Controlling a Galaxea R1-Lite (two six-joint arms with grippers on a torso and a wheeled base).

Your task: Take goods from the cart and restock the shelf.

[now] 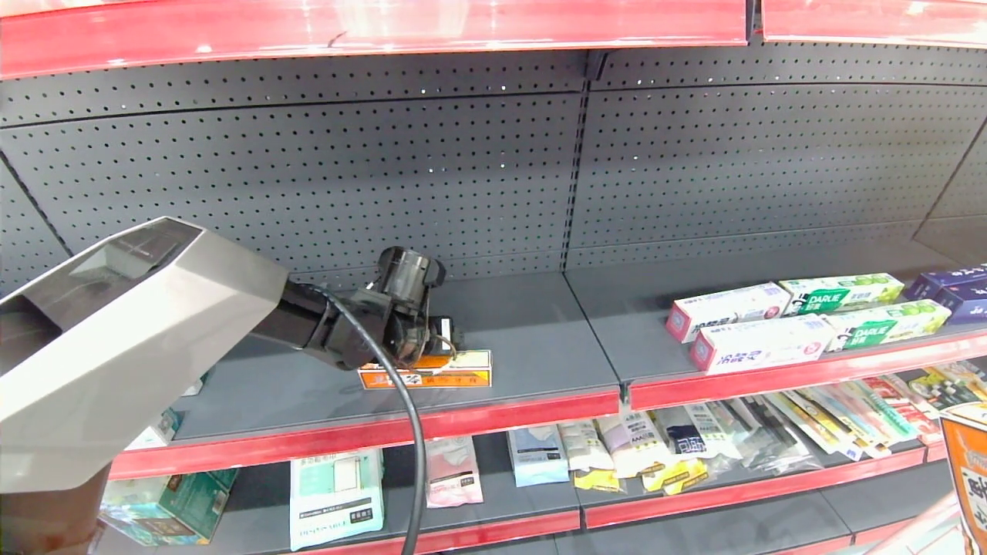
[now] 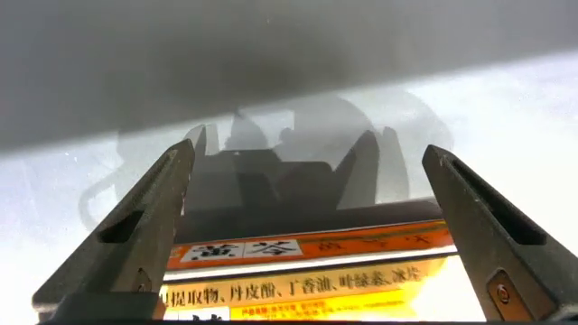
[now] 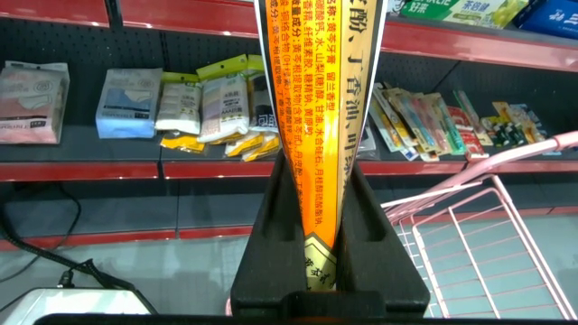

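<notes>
1. Flat orange box [image 1: 463, 375] on the left section of the grey shelf [image 1: 540, 331], close to the red front lip. Rests on a broad face with the printed side up, long axis running left to right along the lip.
2. Left hand [image 1: 441, 339] directly over the middle of that box, at the end of the arm stretched in from the left. Spread wide, with the fingers [image 2: 149, 239] on either side of the box's orange top and nothing gripped. Cannot tell whether the fingertips touch the box or the shelf.
3. Held orange box [image 3: 321, 81] pinched at its lower end by the right hand [image 3: 325, 194], which is clamped tight on both broad faces. Long axis points straight out from the palm, standing up toward the shelves. In the head view, stands upright at the lower right edge.
4. Pink wire cart [image 3: 479, 226] just beside and below the right hand.
5. Toothpaste boxes [image 1: 759, 343] on the right section of the same shelf, well apart from the flat orange box. Lie flat in two rows, long axes roughly left to right.
6. Soft packets [image 1: 648, 451] in a leaning row on the lower shelf.
</notes>
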